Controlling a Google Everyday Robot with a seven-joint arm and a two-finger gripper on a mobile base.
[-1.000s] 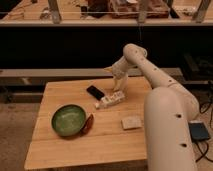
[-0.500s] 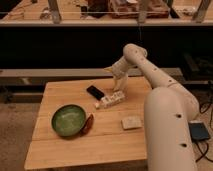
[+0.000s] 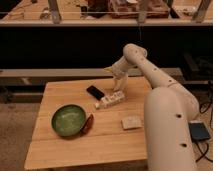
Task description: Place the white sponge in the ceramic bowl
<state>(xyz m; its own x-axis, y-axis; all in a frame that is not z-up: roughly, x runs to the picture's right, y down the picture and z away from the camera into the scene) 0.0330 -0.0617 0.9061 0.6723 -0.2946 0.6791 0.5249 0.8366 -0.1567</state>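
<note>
The white sponge (image 3: 131, 122) lies flat on the wooden table (image 3: 75, 150), right of centre, close to my arm's base. The green ceramic bowl (image 3: 69, 120) sits at the table's left, empty. My gripper (image 3: 118, 81) hangs above the far middle of the table, just over the right end of a long white bar (image 3: 110, 99). It is well behind the sponge and to the right of the bowl, and holds nothing that I can see.
A black flat phone-like object (image 3: 95, 92) lies left of the white bar. A small red-brown item (image 3: 88, 124) rests against the bowl's right side. My big white arm (image 3: 167, 125) covers the table's right side. A dark shelf runs behind the table.
</note>
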